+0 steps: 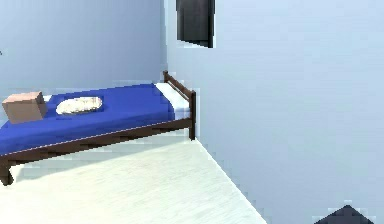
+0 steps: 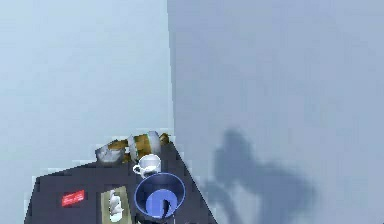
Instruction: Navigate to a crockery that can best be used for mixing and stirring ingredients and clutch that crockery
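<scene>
Bowl spotted, so from the big stuff down: the dark table sits in the wall corner, and the blue bowl is at its near right end. A white cup stands just behind it, so I'd go for the bowl's near rim and stay off the cup. A small red thing lies further left. Can't tell the gripper's state, honestly.

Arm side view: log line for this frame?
target: blue bowl on dark table | near: white cup | ahead: bed
</scene>
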Available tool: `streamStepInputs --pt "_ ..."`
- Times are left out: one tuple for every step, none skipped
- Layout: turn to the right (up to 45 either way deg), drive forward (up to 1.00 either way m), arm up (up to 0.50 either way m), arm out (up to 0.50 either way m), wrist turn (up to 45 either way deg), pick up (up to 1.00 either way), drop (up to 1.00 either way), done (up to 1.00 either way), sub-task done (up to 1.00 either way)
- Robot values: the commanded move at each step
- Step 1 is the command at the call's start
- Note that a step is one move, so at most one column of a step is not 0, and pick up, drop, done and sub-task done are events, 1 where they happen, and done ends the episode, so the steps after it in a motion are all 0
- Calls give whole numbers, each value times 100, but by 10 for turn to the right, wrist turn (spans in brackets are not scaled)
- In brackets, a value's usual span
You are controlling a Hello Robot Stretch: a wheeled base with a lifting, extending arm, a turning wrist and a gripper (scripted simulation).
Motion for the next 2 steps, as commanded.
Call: streamStepInputs --pt "0 0 10 0 0 0 0 0 0" --pt "0 0 0 0 0 0 0 100 0"
